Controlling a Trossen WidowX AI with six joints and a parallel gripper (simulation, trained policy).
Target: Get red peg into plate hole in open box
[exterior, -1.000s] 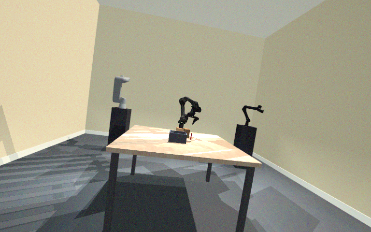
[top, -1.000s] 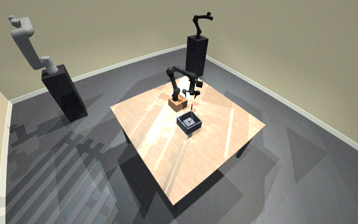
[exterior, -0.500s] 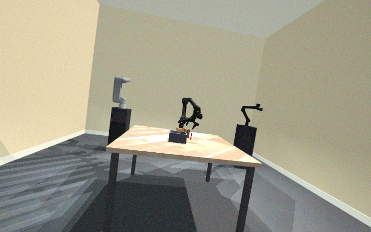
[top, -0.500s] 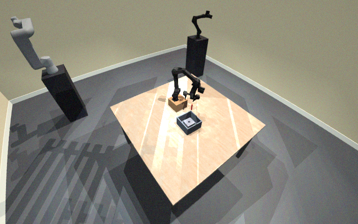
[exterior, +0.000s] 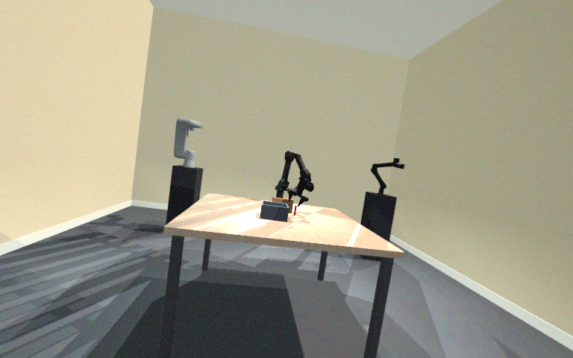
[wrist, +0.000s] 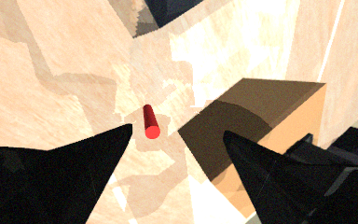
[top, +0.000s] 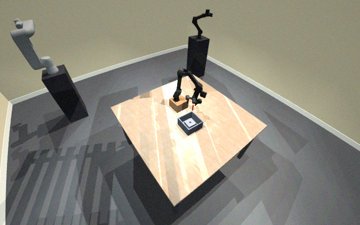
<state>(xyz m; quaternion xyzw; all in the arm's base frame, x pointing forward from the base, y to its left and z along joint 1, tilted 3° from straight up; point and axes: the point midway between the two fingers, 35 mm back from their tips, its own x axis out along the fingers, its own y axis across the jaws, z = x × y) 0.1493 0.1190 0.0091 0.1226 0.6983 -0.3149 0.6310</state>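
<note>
The thin red round peg point(top: 192, 107) point(exterior: 295, 209) point(wrist: 150, 122) stands up on the pale wooden bench point(top: 217, 143) point(exterior: 253, 236) point(wrist: 42, 28), near the dark blue-grey open box point(top: 195, 128) point(exterior: 274, 212) point(wrist: 170, 10) and outside it. Above the peg, the black pincer point(top: 194, 101) point(exterior: 295, 200) point(wrist: 179, 131) has its fingers wide apart, with nothing in them. The wrist view cuts off most of the box, and the side view hides its inside.

"What's different on your feed?"

"My gripper point(top: 191, 101) point(exterior: 295, 199) point(wrist: 179, 131) has come down nearer the red peg point(top: 192, 107) point(exterior: 295, 209) point(wrist: 152, 122) than it was a second ago."

"And the rest of the arm?"

"I see my black arm point(top: 179, 79) point(exterior: 286, 168) bent differently: its forearm point(top: 195, 80) point(exterior: 302, 167) slopes down more steeply now, where it reached out flatter before."

"Anything else?"

"Yes, the shadows on the floor point(top: 281, 196) point(exterior: 427, 312) have shifted."
</note>
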